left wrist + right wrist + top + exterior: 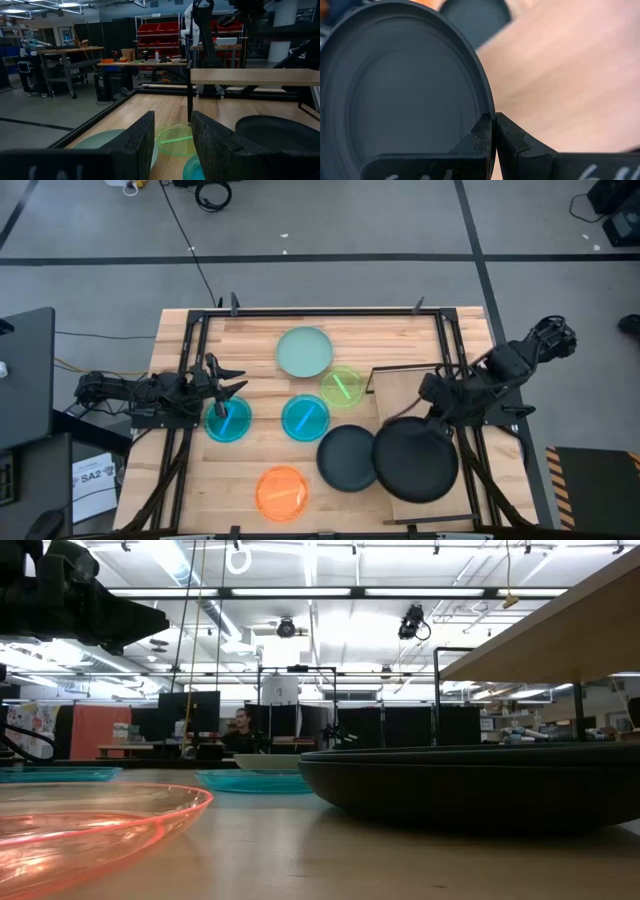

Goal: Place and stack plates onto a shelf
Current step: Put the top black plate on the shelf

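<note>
Over the shelf (pixel 400 380) on the right side of the tabletop (pixel 260 330), my right end effector (pixel 493 131) holds a large black plate (pixel 415 460) by its rim, fingers pinched nearly together on the thin edge. The wrist view shows the rim clamped between both pads, with the pale wood of the shelf board behind it. From above, this plate lies over the near part of the shelf and touches or slightly overlaps the second black plate (pixel 346 458), which sits on the tabletop just beside the board; I cannot tell whether my plate rests fully on the shelf or is slightly raised.

My left end effector (pixel 222 388) hangs above the left cyan plate (pixel 228 421), fingers (pixel 137 145) partly open and empty.

Step in hand, as I judge it: placing the first large plate onto the shelf. No stack exists yet. The mint plate (pixel 304 352), lime plate (pixel 343 386), other cyan plate (pixel 305 418) and orange plate (pixel 282 492) all lie apart on the tabletop.

The next move calls for settling the black plate flat and wholly inside the board's edges, then releasing the rim cleanly without dragging the plate outward. The neighbouring black plate looks the natural one to stack on it.
</note>
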